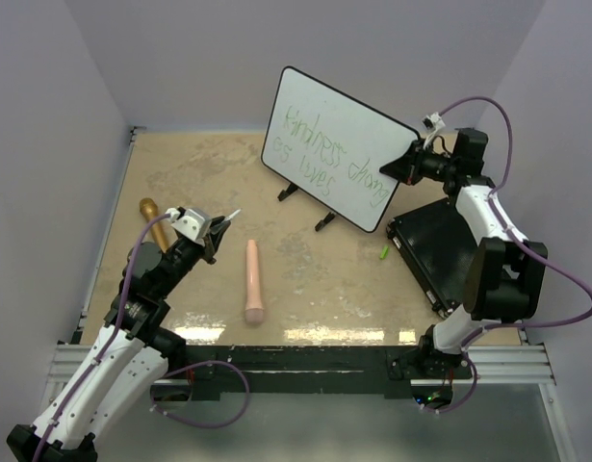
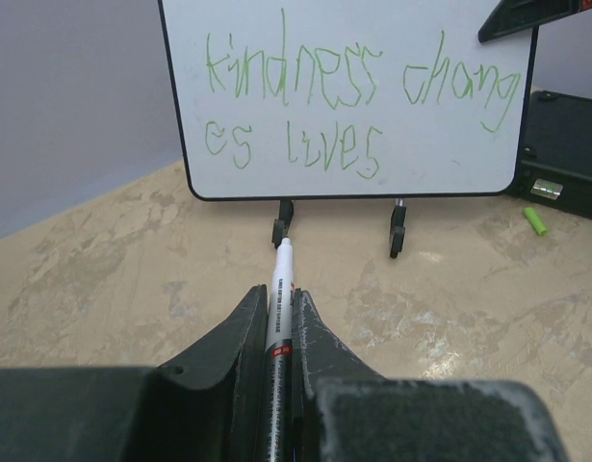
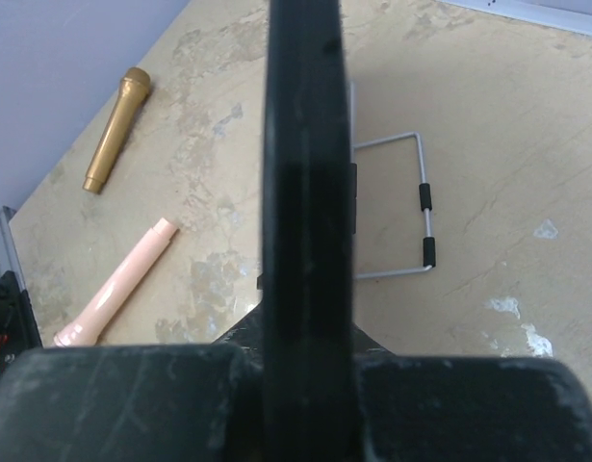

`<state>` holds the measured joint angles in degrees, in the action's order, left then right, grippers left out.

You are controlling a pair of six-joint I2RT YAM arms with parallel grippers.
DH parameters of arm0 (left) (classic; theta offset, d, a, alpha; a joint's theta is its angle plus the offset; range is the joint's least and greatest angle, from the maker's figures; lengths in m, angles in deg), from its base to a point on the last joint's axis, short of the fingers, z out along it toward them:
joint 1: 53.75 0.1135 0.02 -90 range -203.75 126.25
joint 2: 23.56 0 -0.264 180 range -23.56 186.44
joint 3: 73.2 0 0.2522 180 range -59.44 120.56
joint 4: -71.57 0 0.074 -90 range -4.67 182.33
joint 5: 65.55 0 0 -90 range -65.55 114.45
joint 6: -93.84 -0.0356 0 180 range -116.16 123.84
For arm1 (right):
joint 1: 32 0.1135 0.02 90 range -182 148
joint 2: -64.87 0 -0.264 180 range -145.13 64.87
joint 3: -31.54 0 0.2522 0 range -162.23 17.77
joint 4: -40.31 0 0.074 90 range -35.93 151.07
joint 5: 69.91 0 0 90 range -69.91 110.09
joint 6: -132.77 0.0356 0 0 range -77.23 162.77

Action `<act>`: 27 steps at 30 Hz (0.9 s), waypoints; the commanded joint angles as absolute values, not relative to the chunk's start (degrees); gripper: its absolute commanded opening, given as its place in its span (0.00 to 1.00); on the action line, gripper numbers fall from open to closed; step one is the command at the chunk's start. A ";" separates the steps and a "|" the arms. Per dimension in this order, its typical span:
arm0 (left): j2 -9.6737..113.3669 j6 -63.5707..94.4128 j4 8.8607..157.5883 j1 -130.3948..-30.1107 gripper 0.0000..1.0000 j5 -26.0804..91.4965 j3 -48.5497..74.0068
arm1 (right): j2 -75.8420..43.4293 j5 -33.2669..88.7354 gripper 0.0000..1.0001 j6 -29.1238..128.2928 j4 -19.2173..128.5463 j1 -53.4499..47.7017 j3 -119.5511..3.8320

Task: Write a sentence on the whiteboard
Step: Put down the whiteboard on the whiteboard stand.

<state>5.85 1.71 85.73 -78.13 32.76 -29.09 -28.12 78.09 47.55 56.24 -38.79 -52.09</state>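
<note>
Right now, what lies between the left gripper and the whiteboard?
Nothing: only bare table runs from the marker in the left gripper to the whiteboard, clearest in the left wrist view.

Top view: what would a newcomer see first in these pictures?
The whiteboard stands at the back of the table, with green words in two lines. The right fingers clamp its right edge, and the left fingers hold a marker pointing toward it.

The right gripper (image 3: 300, 351) clamps the whiteboard (image 3: 300, 125) edge-on; a gold microphone (image 3: 115, 130) and a pink microphone (image 3: 113, 284) lie leftward.
</note>
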 commanded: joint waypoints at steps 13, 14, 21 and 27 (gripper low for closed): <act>6.15 2.61 84.54 -77.66 0.00 33.32 -29.03 | -30.66 88.46 0.00 56.20 44.24 -42.37 -45.95; 6.15 2.61 84.54 -77.66 0.00 33.24 -29.03 | -30.92 88.39 0.00 56.04 44.14 -42.63 -45.77; 6.85 2.61 84.45 -77.66 0.00 33.50 -29.03 | -32.15 90.06 0.00 52.18 47.83 -42.72 -45.95; 6.50 2.52 84.54 -77.66 0.00 33.41 -28.94 | -34.17 93.73 0.03 51.47 48.80 -42.81 -46.12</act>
